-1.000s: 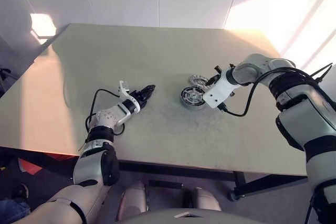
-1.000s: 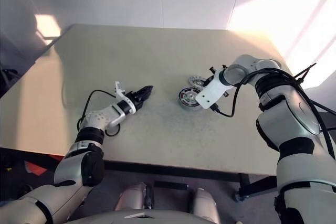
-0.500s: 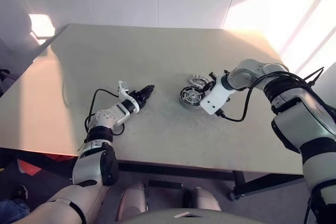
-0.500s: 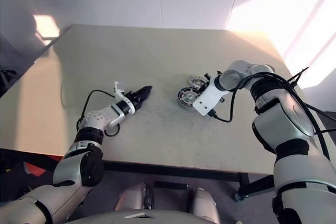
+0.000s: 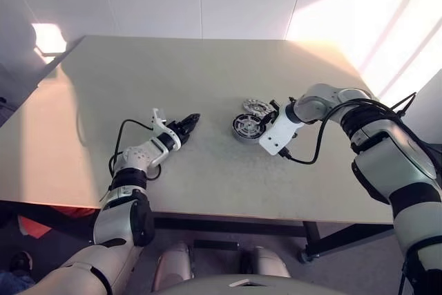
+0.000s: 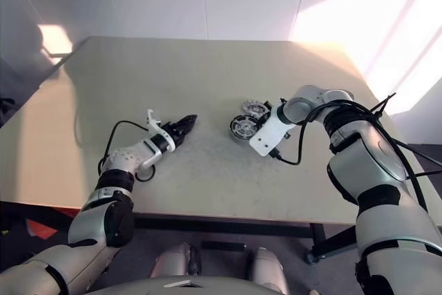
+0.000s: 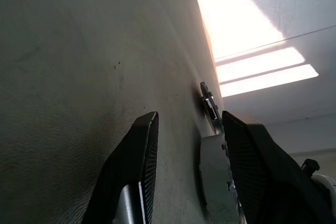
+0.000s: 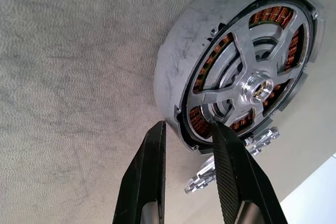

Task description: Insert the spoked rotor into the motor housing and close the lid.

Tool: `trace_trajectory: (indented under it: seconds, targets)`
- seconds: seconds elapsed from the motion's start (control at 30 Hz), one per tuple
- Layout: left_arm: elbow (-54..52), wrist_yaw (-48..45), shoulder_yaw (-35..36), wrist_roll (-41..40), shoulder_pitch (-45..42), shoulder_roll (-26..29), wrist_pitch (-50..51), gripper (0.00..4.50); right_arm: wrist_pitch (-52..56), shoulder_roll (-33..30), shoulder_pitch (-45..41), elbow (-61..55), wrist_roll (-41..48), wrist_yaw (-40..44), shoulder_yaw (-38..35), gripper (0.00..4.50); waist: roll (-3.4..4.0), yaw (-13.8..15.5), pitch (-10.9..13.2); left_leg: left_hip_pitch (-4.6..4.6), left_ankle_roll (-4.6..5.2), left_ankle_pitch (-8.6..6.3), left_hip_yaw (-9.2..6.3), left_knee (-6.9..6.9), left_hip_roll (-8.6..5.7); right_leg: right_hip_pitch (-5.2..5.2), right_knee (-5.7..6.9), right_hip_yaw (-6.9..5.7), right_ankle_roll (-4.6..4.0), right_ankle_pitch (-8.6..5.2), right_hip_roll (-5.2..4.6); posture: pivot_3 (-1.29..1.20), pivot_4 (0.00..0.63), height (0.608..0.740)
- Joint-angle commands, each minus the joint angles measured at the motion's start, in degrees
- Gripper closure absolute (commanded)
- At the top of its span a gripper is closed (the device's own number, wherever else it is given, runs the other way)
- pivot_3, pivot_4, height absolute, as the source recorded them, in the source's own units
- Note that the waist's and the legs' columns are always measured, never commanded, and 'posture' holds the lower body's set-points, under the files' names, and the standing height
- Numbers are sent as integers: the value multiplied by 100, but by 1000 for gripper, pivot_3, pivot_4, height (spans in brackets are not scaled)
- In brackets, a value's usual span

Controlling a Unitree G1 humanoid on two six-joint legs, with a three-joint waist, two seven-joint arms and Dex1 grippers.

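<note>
My right tool [image 8: 186,174] straddles the motor housing [image 8: 239,61] rim, fingers apart; spoked rotor [image 8: 252,85] sits inside. Left tool [image 5: 191,121], apart, empty.

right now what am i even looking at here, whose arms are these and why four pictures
They belong to a two-armed humanoid robot at a table. Two pictures come from cameras on its head, looking down; the other two come from its wrists. The left tool hovers open and empty over bare tabletop. The right tool has its fingers astride the rim of the motor housing, with the spoked rotor already sitting inside. The lid lies just behind, not yet fitted.
</note>
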Motion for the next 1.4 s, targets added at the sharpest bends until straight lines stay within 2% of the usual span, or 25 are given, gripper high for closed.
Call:
trace_trajectory:
  seconds: [0.03,0.4,0.77,1.2,1.4]
  targets:
    - [-121,5,-55,-42,71,-30,13,2474,-13,-24,-247,-2,163,93,-148,3019,0,-2,0,0,0,0,0,0,0,0,0,0,-1,0,0,0,0,740]
    - [-225,16,-106,-34,115,-79,52,2474,91,51,-519,110,240,145,-258,3019,4,11,3,-7,1,-1,2,-1,-1,-4,-5,0,-1,1,0,0,0,740]
    - [-230,29,-84,-33,112,-17,43,2474,384,344,-378,443,-27,-170,-70,3019,5,4,3,-6,1,-1,3,-3,-1,-3,-7,1,-1,1,0,0,0,740]
    - [-185,15,-114,-3,155,-22,-4,2474,118,71,-727,285,143,68,-216,3019,7,12,5,-4,0,-1,3,-3,-1,-2,-7,2,-2,1,0,0,0,740]
    - [-136,-4,-137,1,119,-31,-19,2474,228,-37,-835,351,-53,-131,-105,3019,9,10,6,-3,0,-1,4,-4,0,-3,-6,2,-2,1,0,0,0,740]
